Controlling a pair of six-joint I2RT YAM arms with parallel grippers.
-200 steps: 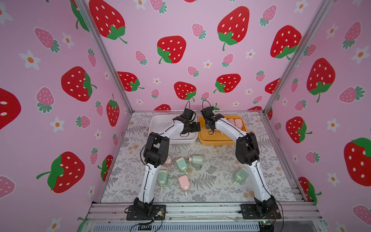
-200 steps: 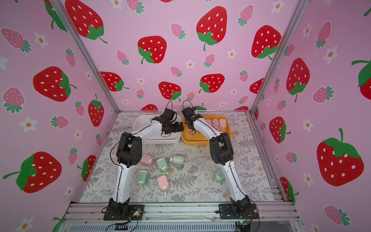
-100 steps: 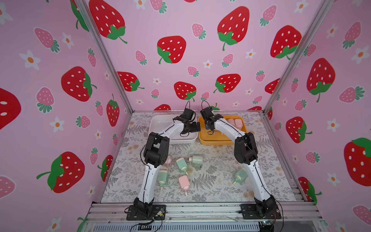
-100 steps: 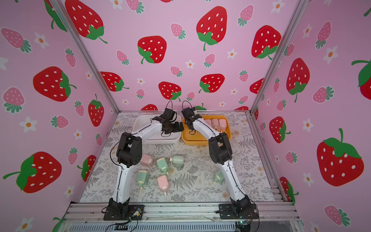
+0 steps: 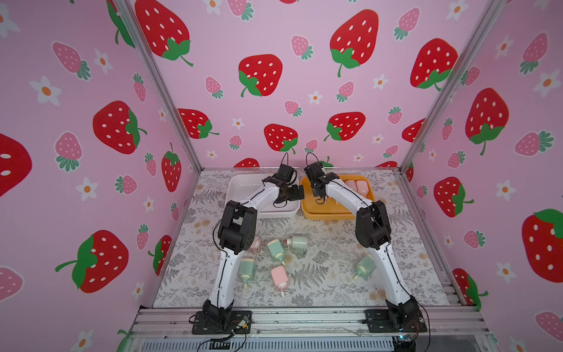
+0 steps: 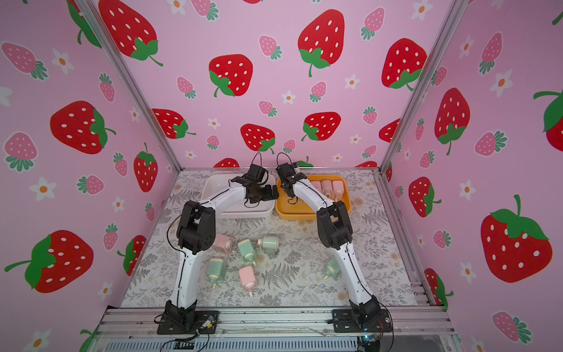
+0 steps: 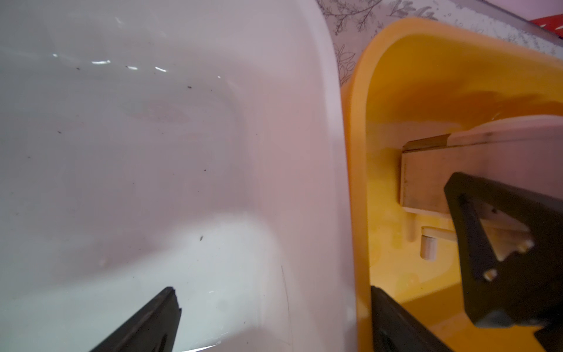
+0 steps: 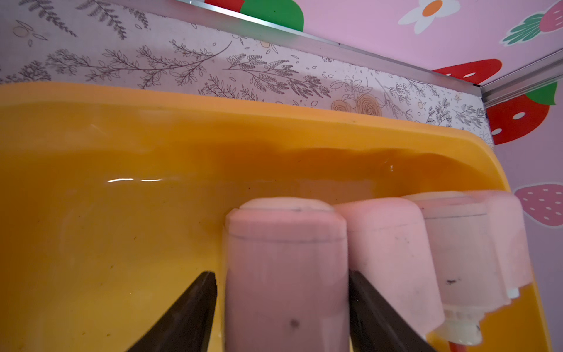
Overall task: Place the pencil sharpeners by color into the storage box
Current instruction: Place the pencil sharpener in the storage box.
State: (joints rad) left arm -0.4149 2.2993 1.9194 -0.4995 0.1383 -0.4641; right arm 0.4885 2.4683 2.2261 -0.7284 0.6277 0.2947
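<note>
Pink sharpeners (image 8: pixel 393 259) line the orange box (image 8: pixel 122 100): three lie packed just beside the right gripper (image 8: pixel 281 274), whose narrowly parted jaws flank a fourth sharpener (image 8: pixel 286 237), a sliver of gap at one finger. In front of both hands, two loose pink sharpeners (image 5: pixel 278 274) and four green sharpeners (image 5: pixel 297 243) remain. The left gripper (image 7: pixel 271 289), wide and empty, straddles the rim of the white box (image 7: pixel 304 122); bare floor opens off the right gripper's other side.

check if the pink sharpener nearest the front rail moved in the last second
No. The pink sharpener lies at the same spot, beside the fern print on the mat.
</note>
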